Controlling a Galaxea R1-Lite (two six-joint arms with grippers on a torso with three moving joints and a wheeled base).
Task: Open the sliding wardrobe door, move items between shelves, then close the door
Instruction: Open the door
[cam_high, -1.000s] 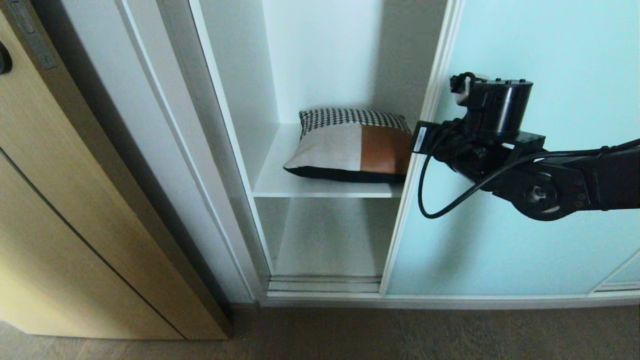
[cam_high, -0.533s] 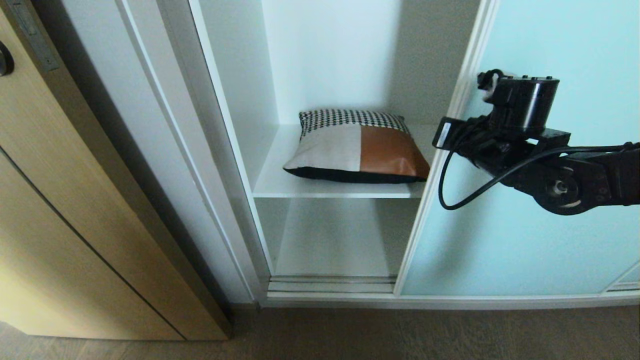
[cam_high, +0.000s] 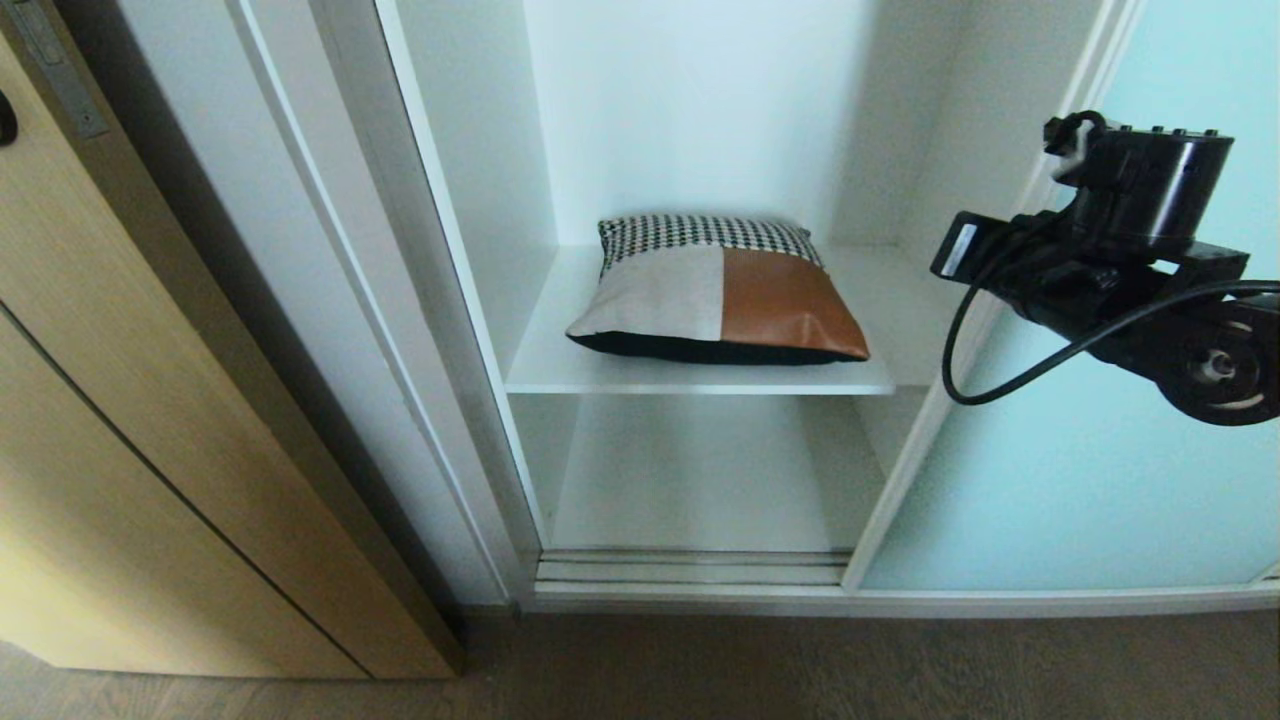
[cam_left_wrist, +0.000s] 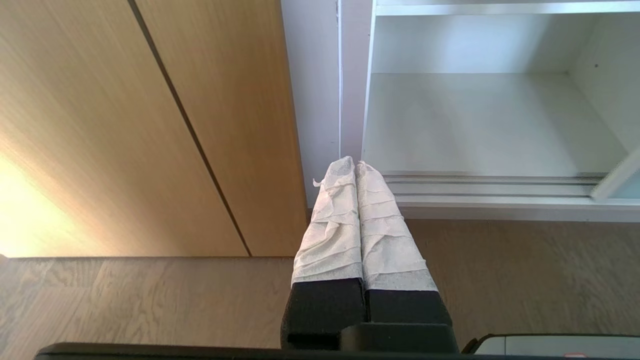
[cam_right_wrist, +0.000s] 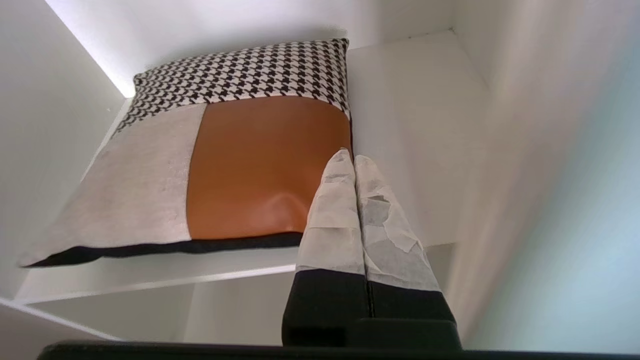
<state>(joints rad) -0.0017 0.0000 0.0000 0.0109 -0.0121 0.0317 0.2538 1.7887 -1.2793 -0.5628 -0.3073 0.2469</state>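
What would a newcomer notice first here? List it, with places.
The patchwork cushion lies flat on the white shelf inside the open wardrobe. At the right, the right gripper, shut, hangs beside the frosted sliding wardrobe door. The tan wood door fills the left.

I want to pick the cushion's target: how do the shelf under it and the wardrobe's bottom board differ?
The upper shelf carries the cushion; the bottom board shows nothing on it. The upper shelf sits in light, the bottom board lower down, in its shadow, just behind the door tracks. Both are plain white boards wider than the cushion.
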